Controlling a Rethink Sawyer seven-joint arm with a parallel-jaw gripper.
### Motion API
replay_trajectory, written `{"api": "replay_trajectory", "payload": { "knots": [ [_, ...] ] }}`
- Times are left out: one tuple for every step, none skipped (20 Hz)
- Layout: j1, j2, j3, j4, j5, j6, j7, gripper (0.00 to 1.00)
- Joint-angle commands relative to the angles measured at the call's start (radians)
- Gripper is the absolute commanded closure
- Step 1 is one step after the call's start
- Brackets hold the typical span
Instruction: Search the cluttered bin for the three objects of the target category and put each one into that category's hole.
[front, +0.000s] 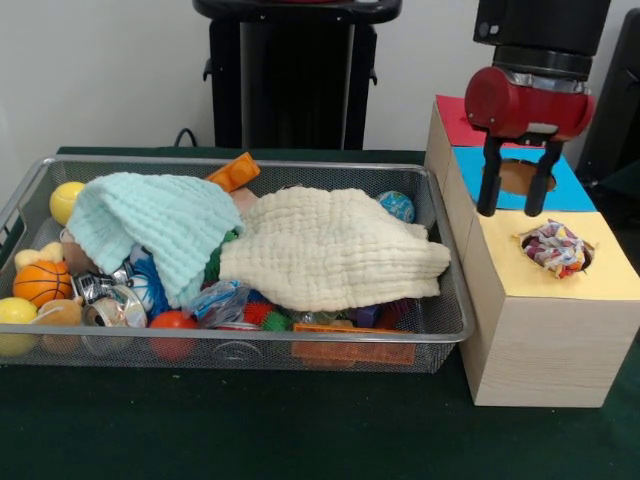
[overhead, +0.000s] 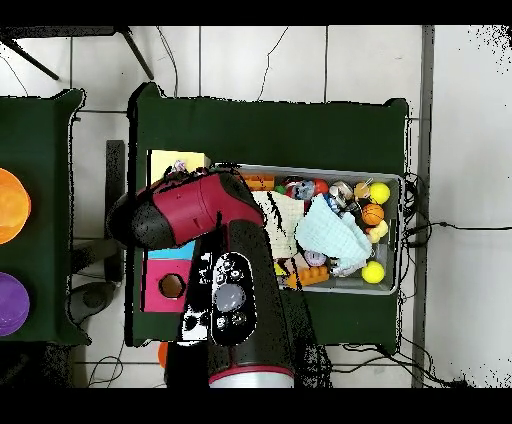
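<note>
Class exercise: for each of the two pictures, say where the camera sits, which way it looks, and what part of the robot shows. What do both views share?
Front view: across the table, facing the robot; shows the wire bin, the boxes, the gripper open above them, and the pedestal behind.
Overhead view: above the table, looking straight down; the red and black arm covers the boxes.
Shared: bin, arm, yellow ball.

The Sawyer arm reaches down from above, its red wrist housing tilted and the gripper pointing down at a slant, both black fingers spread apart, holding nothing.
</note>
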Motion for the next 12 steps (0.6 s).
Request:
{"api": "replay_trajectory", "payload": {
  "knots": [
    [-0.065,0.023,0.166,0.114,0.043,0.088,-0.066,0.00],
    [-0.067,0.023,0.169,0.113,0.041,0.083,-0.060,0.00],
    [-0.069,0.023,0.172,0.114,0.039,0.079,-0.055,0.00],
    [-0.068,0.023,0.174,0.115,0.036,0.078,-0.051,0.00],
    [-0.068,0.022,0.175,0.117,0.033,0.077,-0.046,0.00],
    [-0.066,0.021,0.176,0.118,0.030,0.075,-0.041,0.00],
    [-0.066,0.022,0.177,0.117,0.028,0.078,-0.040,0.00],
    [-0.064,0.023,0.178,0.116,0.027,0.080,-0.036,0.00],
    [-0.063,0.025,0.178,0.114,0.026,0.084,-0.034,0.00],
    [-0.061,0.026,0.178,0.114,0.025,0.083,-0.030,0.00],
    [-0.065,0.027,0.184,0.114,0.022,0.091,-0.031,1.00],
    [-0.066,0.028,0.187,0.115,0.023,0.091,-0.031,1.00]
  ]
}}
